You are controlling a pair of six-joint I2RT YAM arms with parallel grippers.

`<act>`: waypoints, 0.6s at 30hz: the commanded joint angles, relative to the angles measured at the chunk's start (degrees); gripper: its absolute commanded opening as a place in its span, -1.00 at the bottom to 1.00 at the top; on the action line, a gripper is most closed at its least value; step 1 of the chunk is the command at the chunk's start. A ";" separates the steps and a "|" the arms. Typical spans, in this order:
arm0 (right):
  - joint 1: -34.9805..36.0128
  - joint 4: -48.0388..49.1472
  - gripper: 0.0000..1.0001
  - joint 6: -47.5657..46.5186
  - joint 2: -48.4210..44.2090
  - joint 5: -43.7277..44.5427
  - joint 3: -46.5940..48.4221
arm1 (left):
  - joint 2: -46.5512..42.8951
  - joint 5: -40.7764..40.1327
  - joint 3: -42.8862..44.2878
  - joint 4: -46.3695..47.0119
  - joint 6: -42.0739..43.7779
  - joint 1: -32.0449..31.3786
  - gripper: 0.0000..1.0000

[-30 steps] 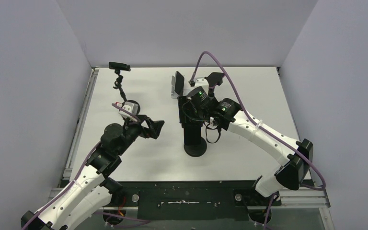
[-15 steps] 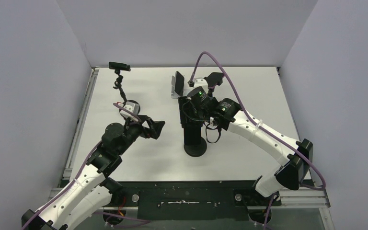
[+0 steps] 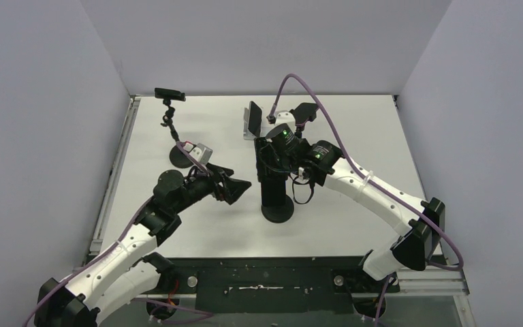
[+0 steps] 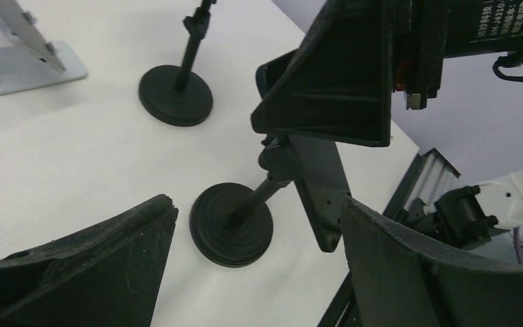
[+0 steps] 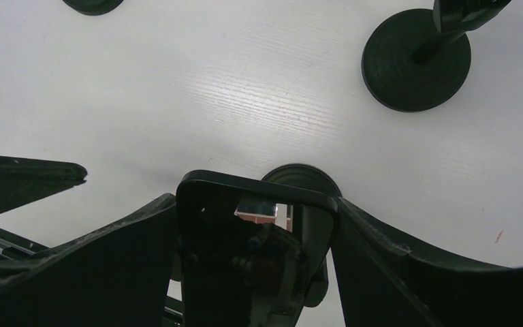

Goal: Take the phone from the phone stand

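Note:
The phone is a black glossy slab held upright on the phone stand, a black pole on a round base. My right gripper reaches down over it, one finger pressed against each long edge. In the top view that gripper covers the head of the stand. My left gripper hovers open just left of the stand's pole. Its wrist view shows the base and pole between its wide-apart fingers, with nothing held.
A second black stand with a jointed arm and a dark clamp on top stands at the back left. A silver stand holding a dark slab sits behind the centre. Grey walls close in the white table on three sides.
My left arm has swung right and forward, bringing its open gripper close to the centre stand. The right gripper's fingers have closed in on the phone's edges.

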 commanded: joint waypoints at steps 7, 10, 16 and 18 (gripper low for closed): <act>-0.22 2.20 0.13 -1.03 -3.86 1.57 -1.85 | 9.03 10.38 1.26 15.35 -6.87 -0.23 0.64; -0.24 2.44 0.13 -1.02 -4.03 1.42 -1.96 | 12.50 12.10 1.93 18.59 -9.17 -0.27 0.55; -0.29 2.96 0.13 -0.94 -4.56 1.23 -2.63 | 18.75 15.00 2.63 25.15 -13.24 -0.31 0.28; -0.26 3.05 0.13 -0.86 -4.64 1.17 -2.83 | 20.34 15.72 2.50 27.62 -14.75 -0.33 0.22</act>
